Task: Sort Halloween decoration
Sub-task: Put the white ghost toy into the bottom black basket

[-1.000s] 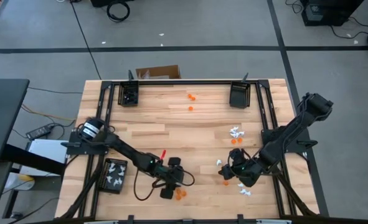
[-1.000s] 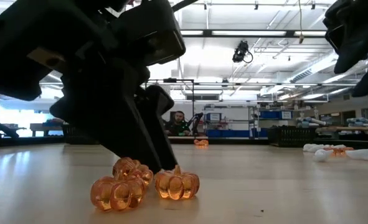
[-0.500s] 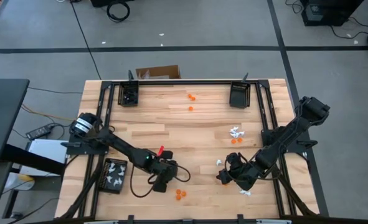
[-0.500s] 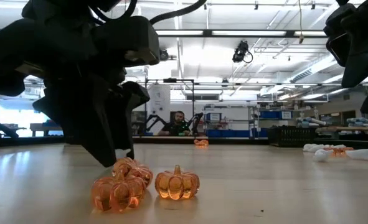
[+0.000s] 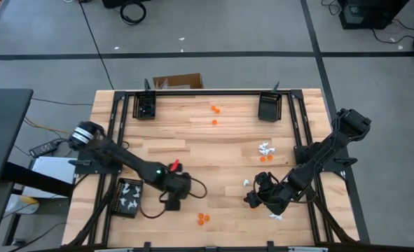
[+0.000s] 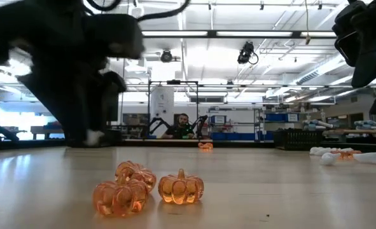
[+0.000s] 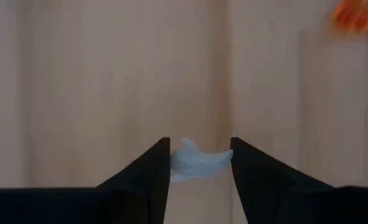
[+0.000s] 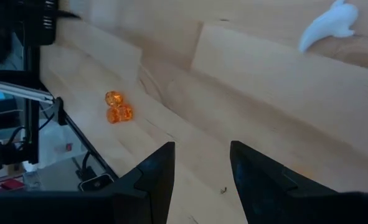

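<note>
My left gripper [image 5: 170,204] hangs over the near left part of the table, shut on a tiny white trinket [image 7: 196,160], which also shows at its fingertips in the low view [image 6: 93,137]. Three orange pumpkin trinkets [image 5: 203,219] [image 6: 149,187] sit on the wood to its right. My right gripper [image 5: 252,198] [image 8: 200,168] stands open over bare wood at the near right, with nothing between its fingers. White trinkets [image 5: 247,183] [image 5: 275,215] lie on the table close to it. My left gripper pinches the white trinket [image 7: 199,163] between its two fingers, at their free ends. The fingers [image 7: 152,168] come from above, pointing steeply down. The trinket is lifted clear of the table.
A black tray [image 5: 129,196] with white trinkets stands at the near left edge. Two more black trays [image 5: 146,106] [image 5: 269,106] stand at the far corners. Three orange trinkets [image 5: 214,115] lie at the far middle, and white and orange ones [image 5: 265,152] at the right.
My left gripper has risen from beside the orange pumpkins and gone toward the table's left edge, tipping to point more steeply down. It carries the white trinket, lifted off the wood. The pumpkins have stayed where they were.
</note>
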`<state>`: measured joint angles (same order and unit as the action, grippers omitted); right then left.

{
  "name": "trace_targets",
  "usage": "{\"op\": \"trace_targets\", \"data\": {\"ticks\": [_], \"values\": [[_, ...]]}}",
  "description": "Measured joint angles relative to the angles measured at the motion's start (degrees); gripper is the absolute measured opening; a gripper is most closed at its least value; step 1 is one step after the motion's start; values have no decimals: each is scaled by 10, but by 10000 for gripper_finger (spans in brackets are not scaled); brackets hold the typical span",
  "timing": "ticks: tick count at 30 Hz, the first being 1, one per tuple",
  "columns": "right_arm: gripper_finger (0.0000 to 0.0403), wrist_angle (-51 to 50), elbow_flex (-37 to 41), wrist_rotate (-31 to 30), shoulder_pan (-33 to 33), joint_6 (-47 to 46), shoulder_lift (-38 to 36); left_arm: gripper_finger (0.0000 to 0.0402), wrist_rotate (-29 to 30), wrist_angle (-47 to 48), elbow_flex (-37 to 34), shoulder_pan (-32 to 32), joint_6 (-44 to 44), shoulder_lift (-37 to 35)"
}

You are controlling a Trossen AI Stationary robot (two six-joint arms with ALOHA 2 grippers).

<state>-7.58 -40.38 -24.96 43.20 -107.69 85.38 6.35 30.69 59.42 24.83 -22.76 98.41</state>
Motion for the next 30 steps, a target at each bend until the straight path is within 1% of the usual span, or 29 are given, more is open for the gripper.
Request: {"op": "trace_targets", "data": {"ticks": [5,9,12,15,17,20,22,23,26,28,30], "values": [[162,-1,0,4,0,9,0,159,-5,171,1,26,-68,-83],[162,-5,0,2,0,15,0,159,-15,312,1,81,-155,-132],[162,-9,0,-28,2,19,0,159,-16,376,1,133,-220,-145],[162,-12,0,-57,2,23,0,158,-29,397,1,171,-265,-146],[162,-13,0,-57,2,29,0,158,-47,416,1,186,-292,-146],[162,-21,0,-55,2,33,0,158,-52,426,-9,194,-322,-150],[162,-35,0,-55,2,31,-1,158,-60,405,-43,193,-339,-167],[162,-40,0,-55,2,34,-2,158,-71,380,-68,191,-348,-178],[162,-59,-5,-55,2,49,-14,158,-139,294,-148,189,-383,-222],[162,-110,-21,-51,2,65,-25,158,-180,269,-180,189,-426,-247],[162,-178,-44,-45,2,88,-38,162,-197,267,-187,186,-485,-270]]}}
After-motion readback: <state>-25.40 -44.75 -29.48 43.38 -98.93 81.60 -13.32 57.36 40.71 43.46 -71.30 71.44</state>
